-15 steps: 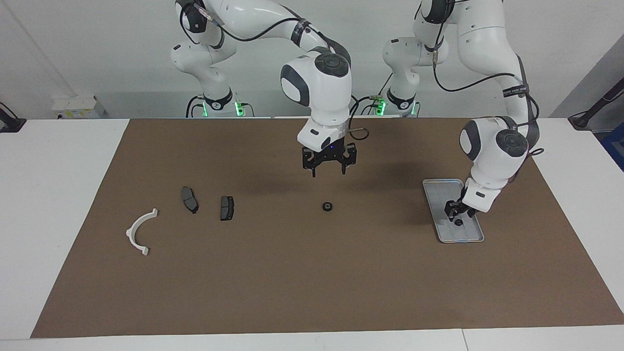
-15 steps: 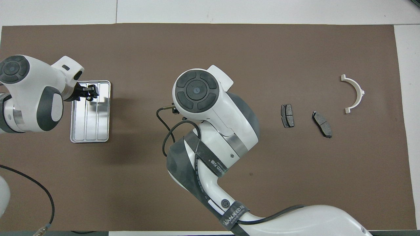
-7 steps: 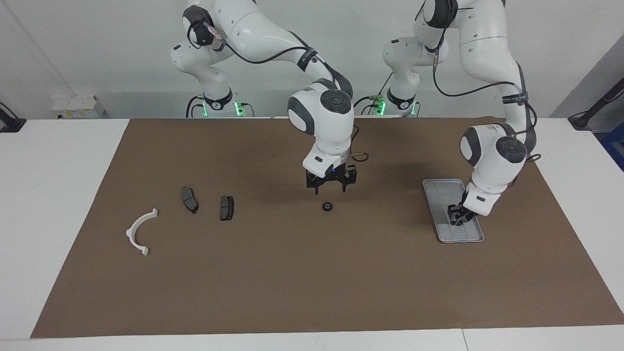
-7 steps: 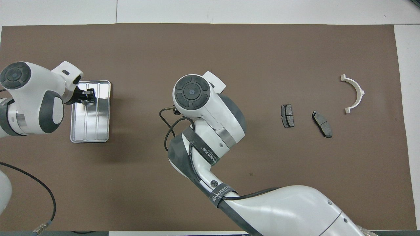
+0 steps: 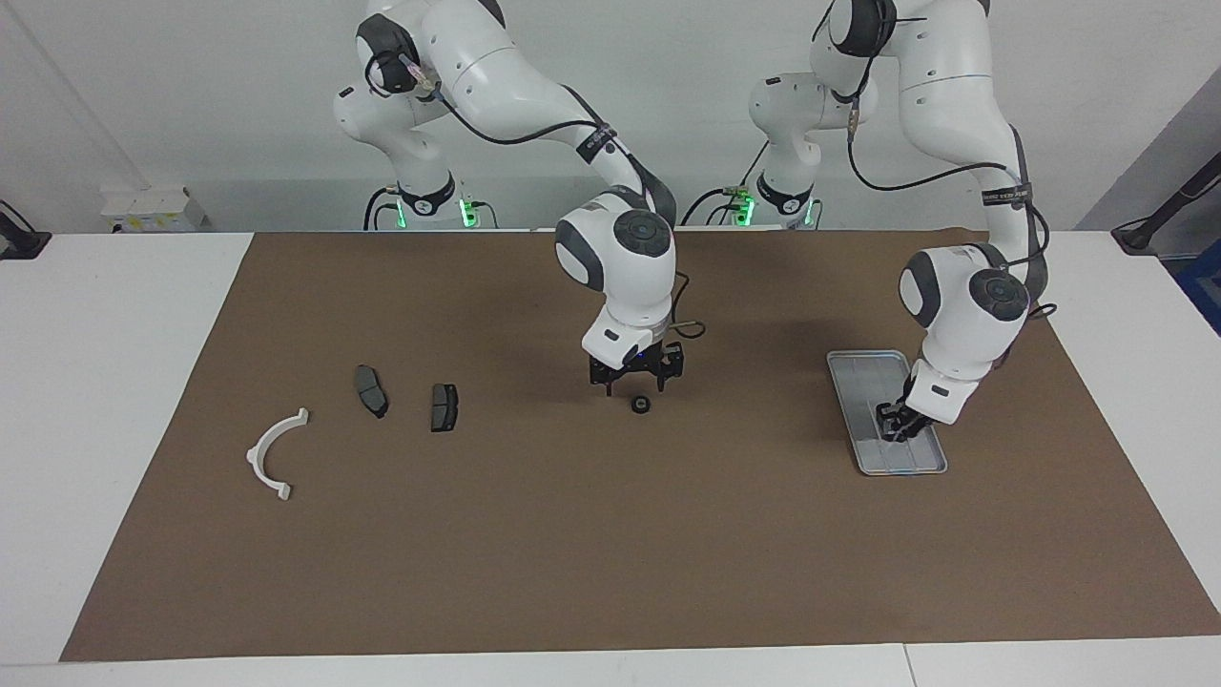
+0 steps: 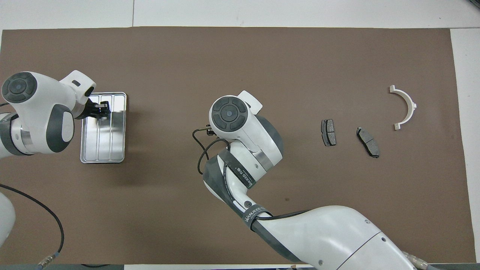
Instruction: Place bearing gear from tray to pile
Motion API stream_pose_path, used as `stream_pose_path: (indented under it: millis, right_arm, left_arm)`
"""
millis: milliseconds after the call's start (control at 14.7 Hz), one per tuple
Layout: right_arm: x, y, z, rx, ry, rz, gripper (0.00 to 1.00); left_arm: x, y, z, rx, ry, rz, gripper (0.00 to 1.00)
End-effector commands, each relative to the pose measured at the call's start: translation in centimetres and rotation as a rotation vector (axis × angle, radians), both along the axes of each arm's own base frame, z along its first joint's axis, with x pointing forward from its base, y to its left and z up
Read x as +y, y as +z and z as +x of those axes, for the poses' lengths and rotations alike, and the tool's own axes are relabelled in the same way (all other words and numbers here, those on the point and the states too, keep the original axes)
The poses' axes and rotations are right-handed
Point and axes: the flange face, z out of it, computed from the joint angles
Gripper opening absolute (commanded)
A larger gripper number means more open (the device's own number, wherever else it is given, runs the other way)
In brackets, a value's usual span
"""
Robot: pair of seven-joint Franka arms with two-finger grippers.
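Note:
The silver tray [image 5: 857, 370] lies on the brown mat toward the left arm's end, also in the overhead view [image 6: 112, 148]. My left gripper [image 5: 897, 426] is down in the tray, over the spot where a small black bearing gear lay; that gear is hidden now. A second black bearing gear [image 5: 641, 405] lies on the mat mid-table. My right gripper [image 5: 634, 384] hangs open, low over the mat right beside this gear, not touching it. The pile lies toward the right arm's end: a white half-ring bracket [image 5: 275, 453] and two dark brake pads [image 5: 371, 390] [image 5: 444, 406].
The brown mat [image 5: 610, 553] covers most of the white table. In the overhead view the right arm's wrist [image 6: 229, 112] covers its gripper and the mid-table gear. The bracket [image 6: 404, 107] and pads [image 6: 328, 132] [image 6: 368, 141] lie apart from one another.
My right gripper has come down from high above the mat to just beside the mid-table gear. My left gripper has lowered into the tray onto the gear there.

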Motion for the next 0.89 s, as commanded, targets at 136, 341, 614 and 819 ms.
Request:
stream_pose_path:
  millis: [136,341,614,819]
  right_arm:
    - [-0.1,-1.1,-0.1,-0.01,0.016,0.001,0.87]
    - [0.2,-1.4,-0.2,-0.014,0.021,0.005,0.87]
    - [0.5,-1.8,0.0,-0.032,0.017,0.02,0.87]
    - [0.6,-2.1,-0.1,-0.029,0.016,0.019,0.87]
  left_arm:
    - [0.2,-1.3,-0.5,-0.022,-0.018,0.004,0.14]
    - [0.1,-0.9,-0.3,-0.015,-0.02,0.004,0.0]
    - [-0.6,1.1,0.3,0.025,-0.019,0.003,0.0]
    - [-0.4,3.7,0.2,0.027,0.009,-0.024,0.0]
